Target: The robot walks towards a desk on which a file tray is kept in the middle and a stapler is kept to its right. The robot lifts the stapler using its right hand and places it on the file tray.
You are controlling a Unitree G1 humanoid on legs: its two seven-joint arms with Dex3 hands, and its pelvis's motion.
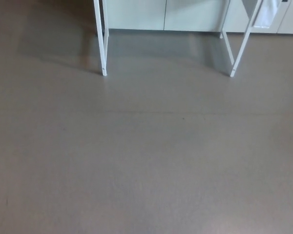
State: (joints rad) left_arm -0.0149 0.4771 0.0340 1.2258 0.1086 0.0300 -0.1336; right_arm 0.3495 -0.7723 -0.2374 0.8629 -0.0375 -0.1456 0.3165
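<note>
Grey floor [146,161] fills the frame. White worktop legs [101,44] at 11 and 1 o'clock, tops cut off. Hands out of frame, so fingers can't be judged.

Smooth grey-brown floor [146,161] fills my view. At the far end stand a white left desk leg [101,44] and a right desk leg [241,46], with pale cabinets [166,13] behind.

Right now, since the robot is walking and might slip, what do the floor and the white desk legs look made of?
Floor: smooth grey-brown surface, probably vinyl or sealed concrete; soft sheen, faint seam line. Desk legs: thin, straight white bars, likely painted metal; even, slightly glossy coat.
</note>
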